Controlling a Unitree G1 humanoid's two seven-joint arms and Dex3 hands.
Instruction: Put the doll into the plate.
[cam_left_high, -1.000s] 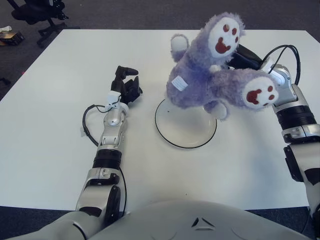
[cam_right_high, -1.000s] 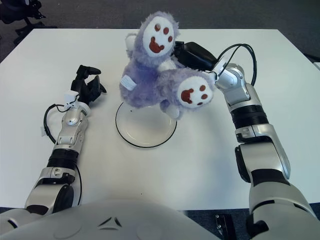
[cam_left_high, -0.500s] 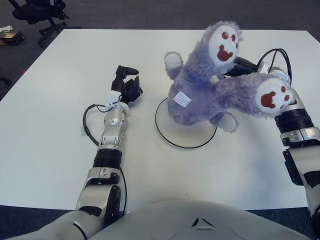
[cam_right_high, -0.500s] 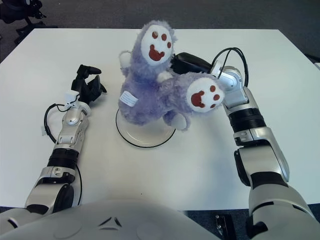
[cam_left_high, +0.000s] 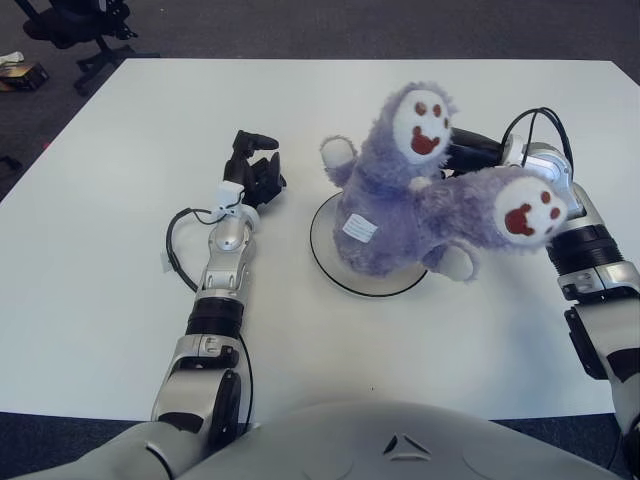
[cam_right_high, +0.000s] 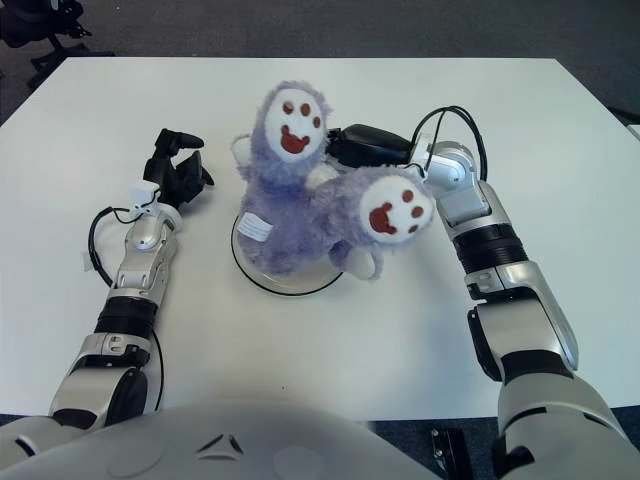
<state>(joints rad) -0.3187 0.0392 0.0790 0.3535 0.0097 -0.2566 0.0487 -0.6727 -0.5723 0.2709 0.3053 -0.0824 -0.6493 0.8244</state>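
A fluffy purple doll (cam_left_high: 395, 215) with white soles and red paw marks lies over the white, black-rimmed plate (cam_left_high: 326, 272) at the table's middle. Its body covers most of the plate, both feet point up and to the right, and a white tag shows on its side. My right hand (cam_left_high: 472, 154) is behind the doll between its legs, shut on it and partly hidden by the fur. My left hand (cam_left_high: 254, 168) shows to the left of the plate with its fingers curled, holding nothing.
The white table (cam_left_high: 120, 300) reaches to dark floor on all sides. A black office chair (cam_left_high: 75, 25) stands beyond the far left corner. A loose black cable (cam_left_high: 172, 250) loops beside my left forearm.
My right hand has moved down and back toward the table, bringing the doll from above the plate onto it. The left hand has not moved.
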